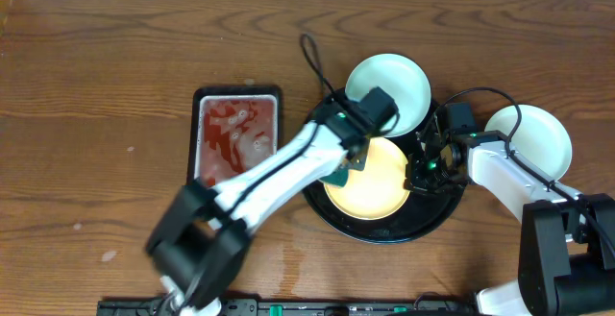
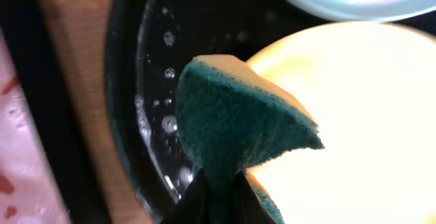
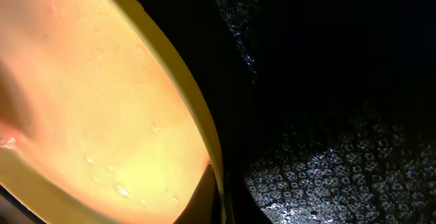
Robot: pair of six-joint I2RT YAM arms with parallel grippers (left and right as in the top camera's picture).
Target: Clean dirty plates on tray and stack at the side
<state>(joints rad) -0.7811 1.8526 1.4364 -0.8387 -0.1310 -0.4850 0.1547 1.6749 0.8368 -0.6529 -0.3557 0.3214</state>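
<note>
The yellow plate lies in the round black tray. A pale mint plate sits at the tray's far edge. Another pale plate lies on the table to the right. My left gripper is shut on a green and yellow sponge held at the yellow plate's left edge. My right gripper is shut on the yellow plate's right rim; one finger lies on the plate's inner face, the other outside the rim.
A smaller rectangular black tray with reddish soapy water stands left of the round tray. Water drops lie on the round tray's floor. A black cable loops up from my left arm's wrist.
</note>
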